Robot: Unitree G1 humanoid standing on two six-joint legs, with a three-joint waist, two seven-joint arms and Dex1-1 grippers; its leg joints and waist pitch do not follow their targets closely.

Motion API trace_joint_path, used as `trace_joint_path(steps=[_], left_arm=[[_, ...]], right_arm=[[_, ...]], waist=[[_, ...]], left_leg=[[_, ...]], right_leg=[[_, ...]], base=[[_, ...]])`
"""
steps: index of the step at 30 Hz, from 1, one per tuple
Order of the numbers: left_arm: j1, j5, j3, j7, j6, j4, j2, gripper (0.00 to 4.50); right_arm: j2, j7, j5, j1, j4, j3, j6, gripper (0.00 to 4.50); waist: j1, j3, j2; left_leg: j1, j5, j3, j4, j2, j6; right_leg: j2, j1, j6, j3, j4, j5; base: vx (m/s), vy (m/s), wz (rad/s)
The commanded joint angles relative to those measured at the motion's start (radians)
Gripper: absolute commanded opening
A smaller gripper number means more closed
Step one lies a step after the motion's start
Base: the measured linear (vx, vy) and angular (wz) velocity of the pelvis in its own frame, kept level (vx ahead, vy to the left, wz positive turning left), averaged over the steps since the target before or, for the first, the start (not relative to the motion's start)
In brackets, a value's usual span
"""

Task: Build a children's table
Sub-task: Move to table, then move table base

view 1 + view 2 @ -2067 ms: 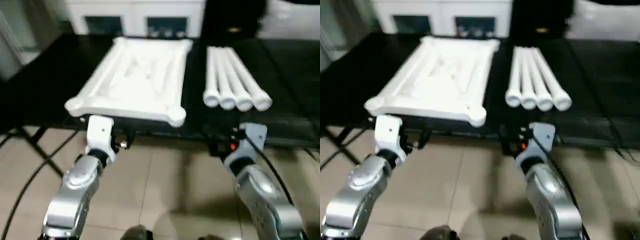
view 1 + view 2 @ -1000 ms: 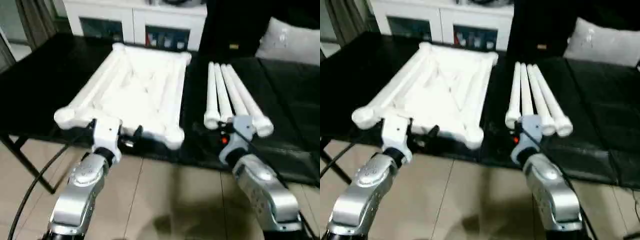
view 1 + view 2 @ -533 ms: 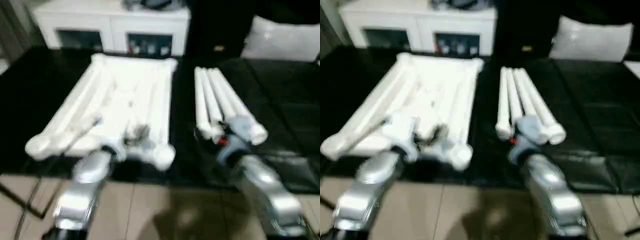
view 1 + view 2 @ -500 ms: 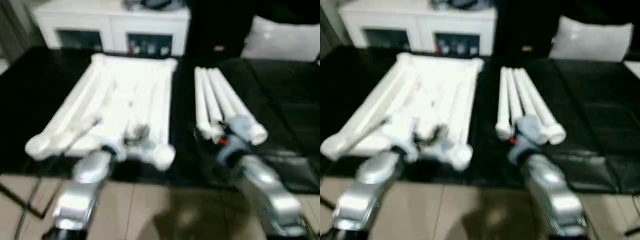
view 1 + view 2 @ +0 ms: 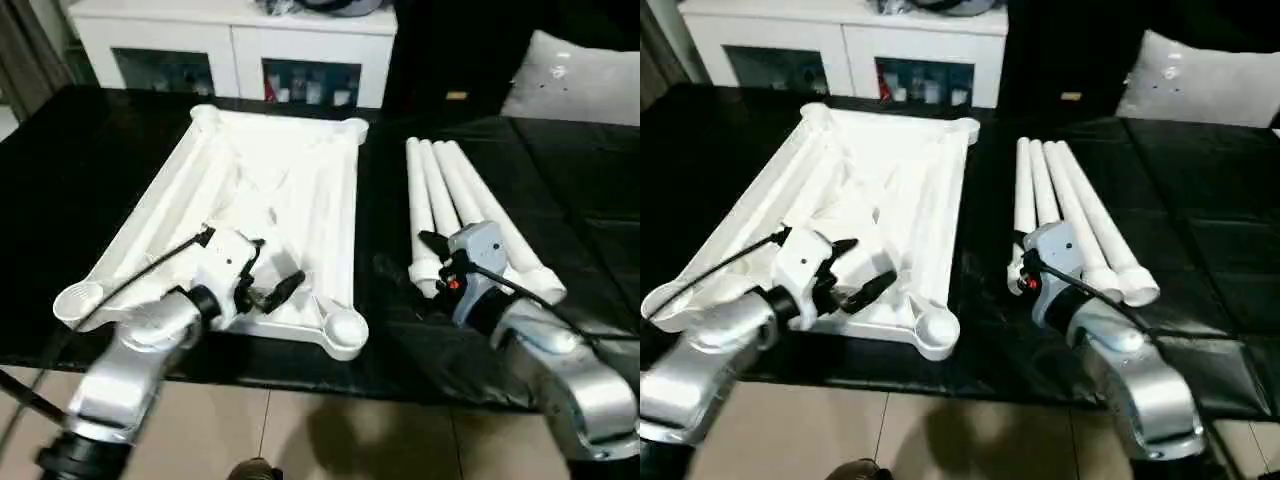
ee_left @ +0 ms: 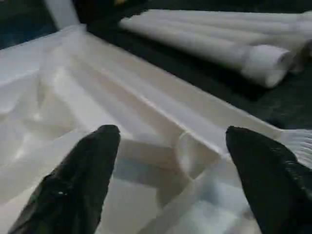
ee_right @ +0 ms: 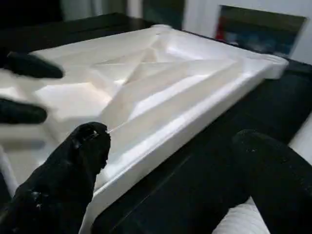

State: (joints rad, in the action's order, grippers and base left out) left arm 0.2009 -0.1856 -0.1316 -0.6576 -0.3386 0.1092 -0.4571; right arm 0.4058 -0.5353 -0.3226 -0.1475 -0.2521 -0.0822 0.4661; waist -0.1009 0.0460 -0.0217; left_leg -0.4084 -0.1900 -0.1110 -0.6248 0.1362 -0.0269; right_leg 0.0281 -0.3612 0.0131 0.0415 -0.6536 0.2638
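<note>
Both grippers gape empty: left gripper (image 5: pixel 262 272) over the upturned tabletop (image 5: pixel 300 190), right gripper (image 5: pixel 415 255) beside the four legs (image 5: pixel 450 190).

Two silver forearms, left (image 5: pixel 140 350) and right (image 5: pixel 560 370), end in white wrist housings carrying black two-fingered grippers. A thin black cable (image 5: pixel 140 268) trails along the left wrist. The right wrist bears a small red mark (image 5: pixel 453 284).

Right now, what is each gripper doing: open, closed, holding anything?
Left gripper: open, empty, over the near end of the upside-down table top.
Right gripper: open, empty, at the near ends of the legs.
</note>
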Motion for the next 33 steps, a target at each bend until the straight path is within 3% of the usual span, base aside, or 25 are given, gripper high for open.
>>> trace_joint_path(steps=[1,2,4,5,8,9,13,14,18,24,28,33], left_arm=[[0.033,-0.022,-0.029,-0.145,0.028,-0.041,-0.050,3.66],[0.037,-0.023,-0.032,-0.159,0.031,-0.045,-0.056,3.59],[0.067,-0.035,-0.056,-0.264,0.034,-0.080,-0.095,3.51],[0.078,-0.036,-0.070,-0.299,0.031,-0.089,-0.109,3.37],[0.112,-0.033,-0.109,-0.373,0.035,-0.117,-0.135,3.12],[0.125,-0.026,-0.124,-0.392,0.040,-0.130,-0.140,3.12],[0.174,0.010,-0.179,-0.461,0.078,-0.202,-0.136,2.69],[0.181,0.016,-0.184,-0.469,0.087,-0.216,-0.133,2.63],[0.218,0.049,-0.222,-0.508,0.127,-0.289,-0.124,2.22],[0.254,0.083,-0.266,-0.565,0.160,-0.363,-0.134,1.77],[0.274,0.099,-0.268,-0.577,0.182,-0.407,-0.129,1.39],[0.288,0.113,-0.255,-0.540,0.224,-0.458,-0.098,0.88]], right_arm=[[0.048,-0.095,-0.023,-0.016,0.009,-0.031,-0.009,4.50],[0.054,-0.104,-0.023,-0.016,0.010,-0.034,-0.010,4.50],[0.094,-0.180,-0.023,-0.013,0.010,-0.056,-0.021,4.50],[0.109,-0.205,-0.022,-0.009,0.008,-0.065,-0.022,4.50],[0.138,-0.255,-0.027,-0.004,0.005,-0.080,-0.009,4.50],[0.147,-0.271,-0.034,-0.001,0.001,-0.086,0.004,4.50],[0.172,-0.307,-0.033,0.011,-0.002,-0.111,0.005,4.50],[0.173,-0.309,-0.034,0.012,0.001,-0.112,0.005,4.50],[0.181,-0.327,-0.036,0.023,0.000,-0.114,0.016,4.50],[0.186,-0.340,-0.034,0.033,-0.003,-0.121,0.018,4.50],[0.183,-0.343,-0.036,0.032,0.002,-0.118,0.017,4.50],[0.181,-0.342,-0.029,0.034,0.004,-0.119,0.011,4.50]], waist=[[0.001,-0.037,0.002],[-0.006,-0.032,0.004],[-0.008,-0.023,0.005],[-0.009,-0.025,0.014],[-0.017,-0.036,0.012],[-0.017,-0.035,0.012],[-0.021,-0.042,0.012],[-0.020,-0.046,0.008],[-0.018,-0.054,0.010],[-0.021,-0.055,0.009],[-0.021,-0.050,0.006],[-0.021,-0.054,0.009]], left_leg=[[0.032,-0.248,0.024,0.097,0.088,0.011],[0.041,-0.312,0.015,0.100,0.087,-0.010],[0.052,-0.388,0.013,0.107,0.088,-0.041],[0.054,-0.393,0.012,0.111,0.088,-0.048],[0.053,-0.298,0.004,0.120,0.095,-0.030],[0.054,-0.298,0.001,0.120,0.095,-0.025],[0.053,-0.245,-0.009,0.114,0.096,-0.006],[0.052,-0.231,-0.010,0.113,0.097,-0.005],[0.048,-0.145,-0.016,0.101,0.094,0.034],[0.043,-0.131,-0.018,0.096,0.096,0.050],[0.048,-0.192,-0.018,0.101,0.100,0.028],[0.046,-0.164,-0.020,0.098,0.100,0.031]], right_leg=[[0.127,0.034,0.188,-0.054,0.088,0.071],[0.131,0.028,0.168,-0.060,0.103,0.228],[0.137,0.019,0.135,-0.066,0.122,0.412],[0.139,0.021,0.121,-0.067,0.126,0.455],[0.134,0.025,0.139,-0.059,0.113,0.285],[0.131,0.022,0.143,-0.058,0.112,0.268],[0.137,0.026,0.177,-0.057,0.103,0.157],[0.135,0.027,0.190,-0.055,0.096,0.108],[0.135,0.034,0.219,-0.052,0.083,-0.074],[0.137,0.033,0.230,-0.050,0.080,-0.095],[0.139,0.029,0.236,-0.052,0.088,0.000],[0.139,0.032,0.242,-0.051,0.082,-0.060]], base=[[-0.066,-0.008,-0.02],[-0.057,-0.007,-0.02],[-0.052,-0.005,-0.02],[0.000,0.000,0.00],[0.000,0.000,0.00],[0.000,0.000,0.00],[0.000,0.000,0.00],[0.000,0.000,0.00],[0.000,0.000,0.00],[0.000,0.000,0.00],[0.000,0.000,0.00],[0.000,0.000,0.00]])
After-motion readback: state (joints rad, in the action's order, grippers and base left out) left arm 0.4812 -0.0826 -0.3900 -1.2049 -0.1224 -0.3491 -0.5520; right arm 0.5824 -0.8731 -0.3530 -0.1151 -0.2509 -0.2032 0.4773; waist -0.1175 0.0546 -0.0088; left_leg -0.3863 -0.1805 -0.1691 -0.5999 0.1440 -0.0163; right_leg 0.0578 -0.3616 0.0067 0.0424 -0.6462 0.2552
